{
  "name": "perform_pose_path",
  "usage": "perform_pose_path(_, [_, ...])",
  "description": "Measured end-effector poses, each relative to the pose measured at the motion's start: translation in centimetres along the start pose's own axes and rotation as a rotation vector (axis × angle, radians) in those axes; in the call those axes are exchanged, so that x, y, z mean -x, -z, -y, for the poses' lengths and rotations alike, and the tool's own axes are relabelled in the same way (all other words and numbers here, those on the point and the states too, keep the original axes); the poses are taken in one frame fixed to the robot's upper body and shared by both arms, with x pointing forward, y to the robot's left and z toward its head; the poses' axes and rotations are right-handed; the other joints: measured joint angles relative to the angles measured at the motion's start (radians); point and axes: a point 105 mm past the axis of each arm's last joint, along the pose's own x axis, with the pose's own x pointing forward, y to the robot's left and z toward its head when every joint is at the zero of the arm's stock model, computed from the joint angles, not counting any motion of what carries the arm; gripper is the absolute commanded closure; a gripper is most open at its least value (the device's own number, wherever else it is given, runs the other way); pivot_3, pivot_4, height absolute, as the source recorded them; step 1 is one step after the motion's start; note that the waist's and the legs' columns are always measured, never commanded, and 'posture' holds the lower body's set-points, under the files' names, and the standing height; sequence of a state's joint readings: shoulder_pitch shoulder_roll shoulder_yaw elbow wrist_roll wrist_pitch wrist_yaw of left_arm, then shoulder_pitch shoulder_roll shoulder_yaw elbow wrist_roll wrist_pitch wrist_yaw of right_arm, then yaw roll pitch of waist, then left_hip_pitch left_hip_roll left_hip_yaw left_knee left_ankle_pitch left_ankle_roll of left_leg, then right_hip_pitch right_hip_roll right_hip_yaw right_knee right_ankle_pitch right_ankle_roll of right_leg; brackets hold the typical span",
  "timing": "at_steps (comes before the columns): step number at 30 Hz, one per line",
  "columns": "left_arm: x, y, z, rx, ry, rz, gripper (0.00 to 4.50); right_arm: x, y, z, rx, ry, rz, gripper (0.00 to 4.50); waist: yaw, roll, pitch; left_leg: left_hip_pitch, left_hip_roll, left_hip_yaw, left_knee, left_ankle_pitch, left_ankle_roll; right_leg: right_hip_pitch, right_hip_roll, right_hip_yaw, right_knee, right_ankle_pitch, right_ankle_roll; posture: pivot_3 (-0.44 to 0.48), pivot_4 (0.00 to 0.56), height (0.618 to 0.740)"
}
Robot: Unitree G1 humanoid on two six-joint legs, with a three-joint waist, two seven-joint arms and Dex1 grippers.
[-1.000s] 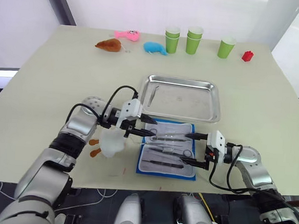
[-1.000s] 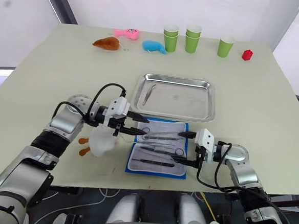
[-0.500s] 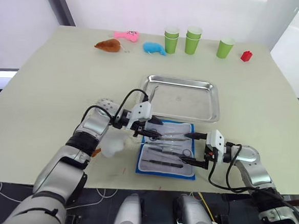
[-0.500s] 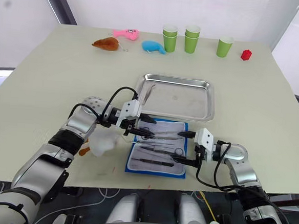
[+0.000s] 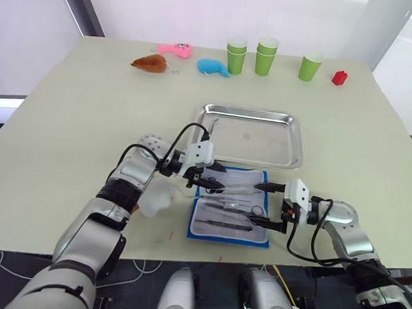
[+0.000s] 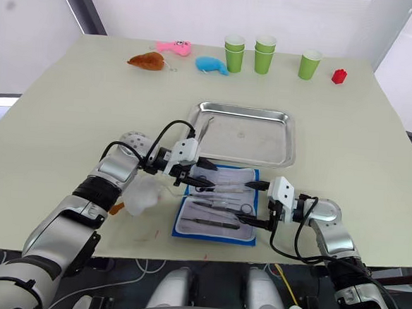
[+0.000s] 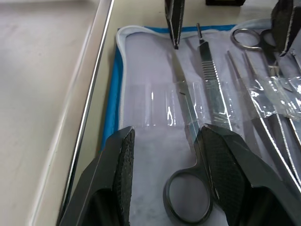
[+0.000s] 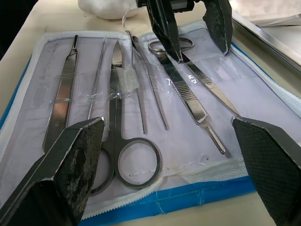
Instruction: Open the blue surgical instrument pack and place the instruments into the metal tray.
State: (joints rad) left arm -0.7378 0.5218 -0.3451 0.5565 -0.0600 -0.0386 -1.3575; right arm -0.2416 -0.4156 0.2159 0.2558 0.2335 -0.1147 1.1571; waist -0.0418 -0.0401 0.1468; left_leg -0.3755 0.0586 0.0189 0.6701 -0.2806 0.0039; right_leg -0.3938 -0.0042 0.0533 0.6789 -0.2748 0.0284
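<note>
Pack (image 5: 231, 205) lies unfolded flat near the table's front edge, pale lining up, blue border showing, its far edge just beside the near rim of the metal tray (image 5: 296, 155). Instruments (image 8: 123, 123) sit in rows on the lining under clear straps: scissors, a ridged-handle tool, thin probes.

Left gripper (image 5: 213, 185) is over the pack's far-left corner, fingers spread. In the left wrist view the spread fingers (image 7: 222, 172) straddle a pair of scissors (image 7: 189, 165), ring handle between the pads; contact looks close, but I can't confirm touching.

Right gripper (image 5: 275, 207) is at the pack's right edge, fingers wide apart, holding nothing. One finger is by the far right corner, the other by the near right corner.

Tray holds one thin silvery tool (image 5: 211, 129) near its left rim, probably tweezers, too small to be sure.

White plush (image 5: 155, 200) lies left of the pack, partly under the left arm. Far edge of the table: green cups (image 5: 237, 55), small blue plush toy (image 5: 213, 67), pink toy (image 5: 175, 49), brown toy (image 5: 150, 62), red block (image 5: 339, 77).
</note>
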Motion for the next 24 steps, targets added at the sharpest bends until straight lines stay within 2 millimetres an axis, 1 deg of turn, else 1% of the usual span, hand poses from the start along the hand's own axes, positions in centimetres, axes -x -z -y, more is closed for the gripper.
perform_pose_path(10, [-0.1, 0.0, 1.0, 0.041, 0.011, -0.029, 2.10, -0.1, 0.0, 0.0, -0.002, 0.004, 0.002, 0.00, -0.002, 0.000, -0.002, 0.001, 0.001, 0.000, 0.000, 0.000, 0.000, 0.000, 0.001, 0.001, 0.000, 0.000, 0.000, 0.000, 0.150, 0.740])
perform_pose_path(11, [0.0, 0.0, 1.0, 0.041, 0.009, -0.034, 2.37, -0.1, 0.0, 0.0, -0.002, 0.004, 0.002, 0.00, -0.002, 0.000, -0.002, 0.001, 0.001, 0.000, 0.000, 0.000, 0.000, 0.000, 0.001, 0.001, 0.000, 0.000, 0.000, 0.000, 0.150, 0.740])
perform_pose_path(12, [0.0, 0.0, 1.0, 0.041, 0.009, -0.036, 2.53, -0.1, 0.0, 0.0, -0.002, 0.004, 0.002, 0.00, -0.002, 0.000, -0.002, 0.001, 0.001, 0.000, 0.000, 0.000, 0.000, 0.000, 0.001, 0.001, 0.000, 0.000, 0.000, 0.000, 0.150, 0.740])
perform_pose_path(14, [-0.1, 0.1, 1.2, 0.047, 0.013, -0.037, 3.40, -0.1, 0.0, 0.0, -0.003, 0.004, 0.002, 0.00, -0.001, 0.000, -0.002, 0.001, 0.001, 0.000, 0.000, 0.000, 0.000, 0.000, 0.001, 0.001, 0.000, 0.000, 0.000, 0.000, 0.150, 0.740])
perform_pose_path(17, [-0.1, 0.2, 1.2, 0.053, 0.013, -0.040, 4.00, -0.2, 0.1, 0.0, -0.007, 0.007, 0.002, 0.00, -0.001, 0.000, -0.002, 0.004, 0.001, 0.000, 0.000, 0.000, 0.000, 0.003, 0.001, 0.001, 0.000, 0.000, -0.001, 0.000, 0.150, 0.740])
perform_pose_path(18, [-0.1, 0.3, 1.3, 0.057, 0.013, -0.040, 4.37, -0.2, 0.2, 0.0, -0.008, 0.007, 0.001, 0.00, -0.001, 0.001, -0.002, 0.007, 0.001, 0.000, -0.001, 0.000, 0.000, 0.005, 0.001, 0.001, 0.000, 0.000, -0.001, 0.000, 0.150, 0.740])
perform_pose_path(21, [-0.1, 0.4, 1.3, 0.069, 0.014, -0.043, 4.37, -0.2, 0.2, 0.0, -0.009, 0.006, -0.002, 0.00, -0.001, 0.001, -0.002, 0.012, 0.001, 0.001, -0.002, 0.000, 0.000, 0.009, 0.001, 0.002, -0.001, 0.000, -0.001, 0.000, 0.150, 0.740])
perform_pose_path(24, [-0.1, 0.3, 1.3, 0.069, 0.015, -0.043, 4.37, -0.2, 0.2, 0.0, -0.009, 0.006, -0.003, 0.00, -0.001, 0.001, -0.002, 0.012, 0.001, 0.001, -0.002, 0.000, 0.000, 0.010, 0.001, 0.002, -0.001, 0.000, -0.001, 0.000, 0.150, 0.740])
